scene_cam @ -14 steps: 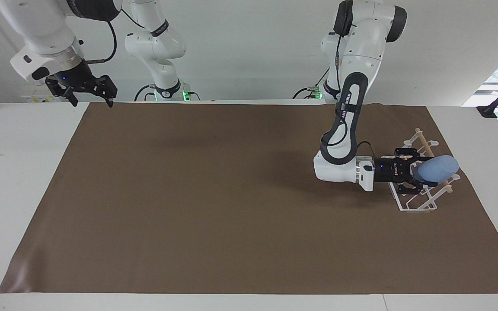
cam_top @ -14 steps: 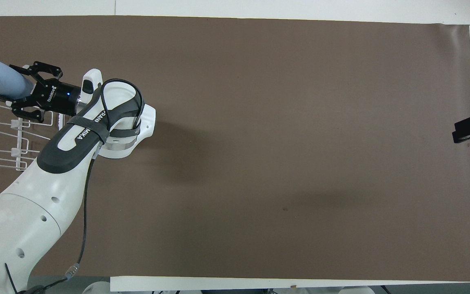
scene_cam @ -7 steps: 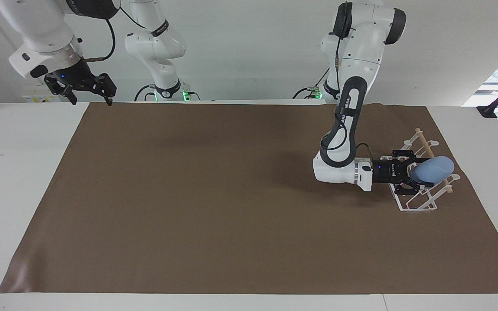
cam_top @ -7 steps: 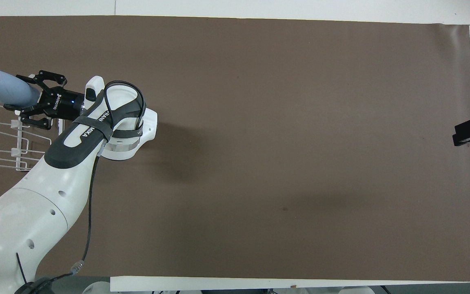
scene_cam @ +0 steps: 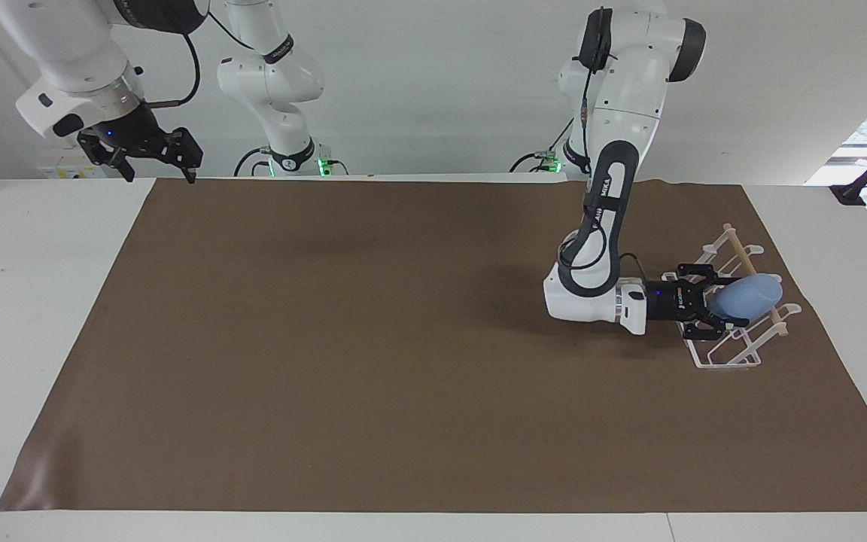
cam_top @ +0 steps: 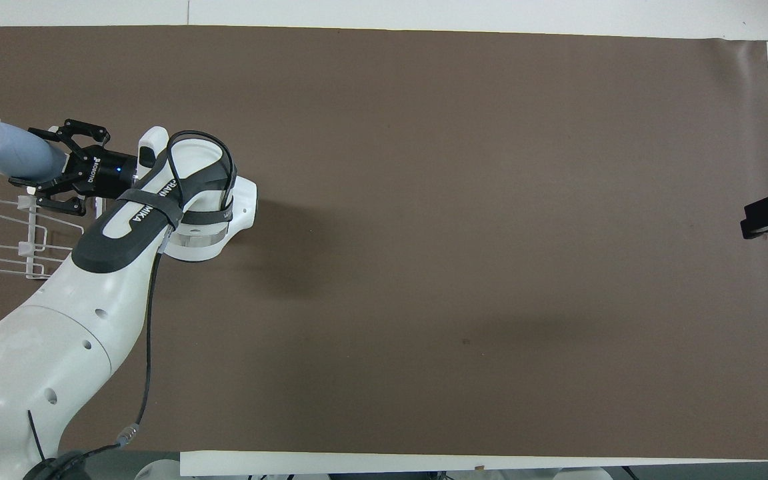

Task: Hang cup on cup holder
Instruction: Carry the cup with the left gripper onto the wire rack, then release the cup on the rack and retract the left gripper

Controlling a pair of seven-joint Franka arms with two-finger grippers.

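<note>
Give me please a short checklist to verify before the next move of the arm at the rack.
1. The cup is over the cup holder: ok, it lies tilted there.
2. The cup is caught on a prong: cannot tell.
3. The left claw is at the cup: ok.
4. The cup holder stands flat on the brown mat: ok.
5. The right claw is out of the way: ok, it is open and waits over the table's edge at its own end.

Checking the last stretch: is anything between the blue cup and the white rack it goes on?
Nothing visible. The cup lies sideways against the rack at the left hand.
</note>
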